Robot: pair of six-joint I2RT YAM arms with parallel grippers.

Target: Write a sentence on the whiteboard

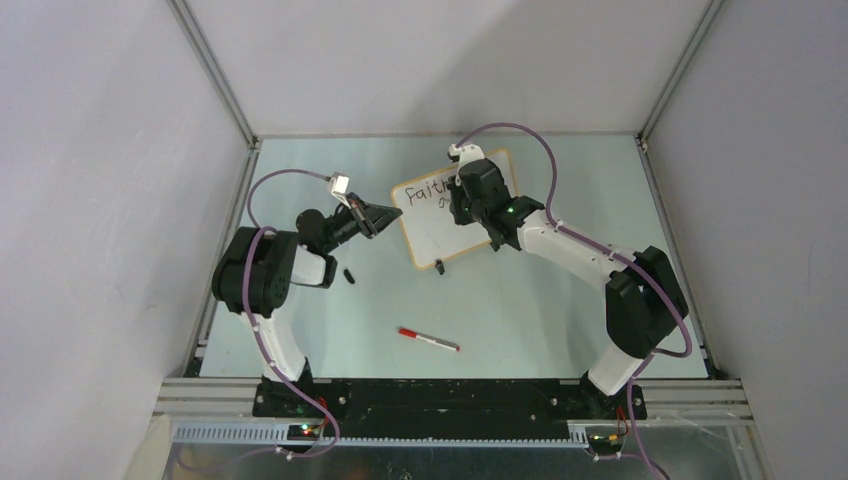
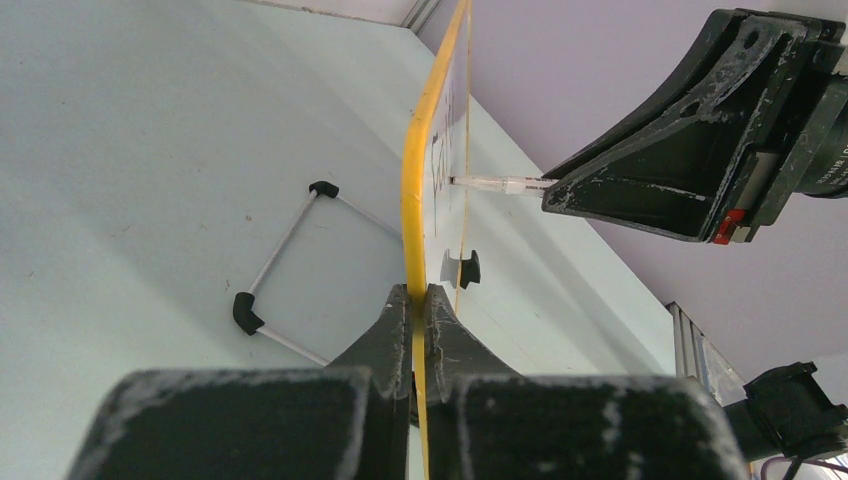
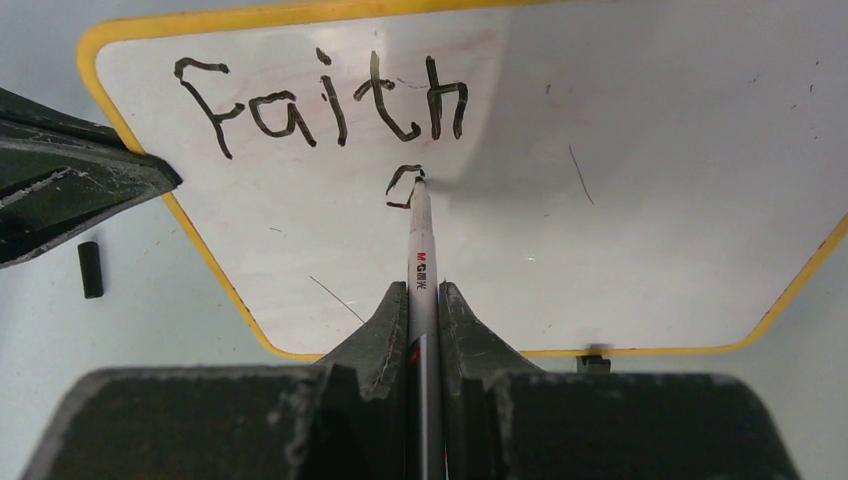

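Whiteboard (image 3: 650, 180) stands on the table (image 1: 560, 320) between my tools. My left tool (image 2: 420, 293) is pinched shut on its yellow edge. My right tool (image 3: 422, 292) is clamped on a marker (image 3: 419, 240), tip on the board. Sentence (image 3: 330, 105): "faith" is done and the next word is barely begun just below it, so most is left.

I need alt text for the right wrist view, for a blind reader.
The right end effector is shut on a marker whose tip touches the whiteboard, starting a second line of the sentence under "faith". At the left, the left end effector grips the board's yellow-orange frame; a small black cylinder lies nearby.
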